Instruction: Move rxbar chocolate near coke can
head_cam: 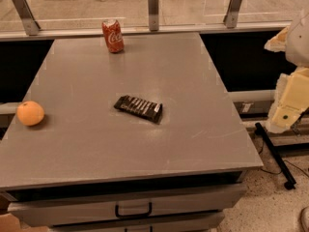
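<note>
Pale speckled flooring is stretching away behind a glass barrier (193, 4) with metal posts, and in front of it a grey rectangular worktop (203, 129) is standing over a drawer (133, 210) with a black handle. Out at about 11 o'clock on that surface, close to the far edge, a small red, slightly dented coke can (113, 36) with white script is standing upright. Near the middle, a flat, dark brown wrapped rxbar chocolate (138, 108) with pale lettering stripes is lying flat, its long side running from 10 o'clock to 4 o'clock. The can is sitting at roughly 11 o'clock from the bar, well apart from it. At 9 o'clock, near the left edge, a round orange fruit (30, 113) is resting on its own. Off the worktop at 3 o'clock, a cream-coloured robot arm (289, 98) is hanging beyond the right edge, well apart from the bar. The jaws are over on that side too, and they are fully open.
</note>
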### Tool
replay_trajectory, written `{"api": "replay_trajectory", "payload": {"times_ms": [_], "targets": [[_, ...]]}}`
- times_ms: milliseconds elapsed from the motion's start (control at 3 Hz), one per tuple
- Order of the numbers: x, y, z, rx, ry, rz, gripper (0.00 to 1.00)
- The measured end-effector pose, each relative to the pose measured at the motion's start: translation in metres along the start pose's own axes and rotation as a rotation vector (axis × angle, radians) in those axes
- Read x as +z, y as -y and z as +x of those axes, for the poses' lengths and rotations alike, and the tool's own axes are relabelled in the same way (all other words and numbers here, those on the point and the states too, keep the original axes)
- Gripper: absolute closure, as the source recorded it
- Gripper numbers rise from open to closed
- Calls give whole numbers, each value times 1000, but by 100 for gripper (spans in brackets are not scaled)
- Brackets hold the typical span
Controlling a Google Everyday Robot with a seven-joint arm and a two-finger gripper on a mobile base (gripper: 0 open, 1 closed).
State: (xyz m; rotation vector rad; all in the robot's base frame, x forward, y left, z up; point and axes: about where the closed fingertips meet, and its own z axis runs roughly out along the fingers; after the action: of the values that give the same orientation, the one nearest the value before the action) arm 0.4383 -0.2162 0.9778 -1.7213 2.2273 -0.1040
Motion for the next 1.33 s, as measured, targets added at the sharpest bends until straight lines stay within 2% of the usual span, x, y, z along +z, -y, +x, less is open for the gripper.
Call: {"api": "replay_trajectory", "payload": {"times_ms": [333, 667, 1333], "targets": [[0, 0, 0, 0, 0, 0, 0], [9, 0, -12, -29, 40, -4, 0], [80, 5, -74, -106, 192, -51, 0]]}}
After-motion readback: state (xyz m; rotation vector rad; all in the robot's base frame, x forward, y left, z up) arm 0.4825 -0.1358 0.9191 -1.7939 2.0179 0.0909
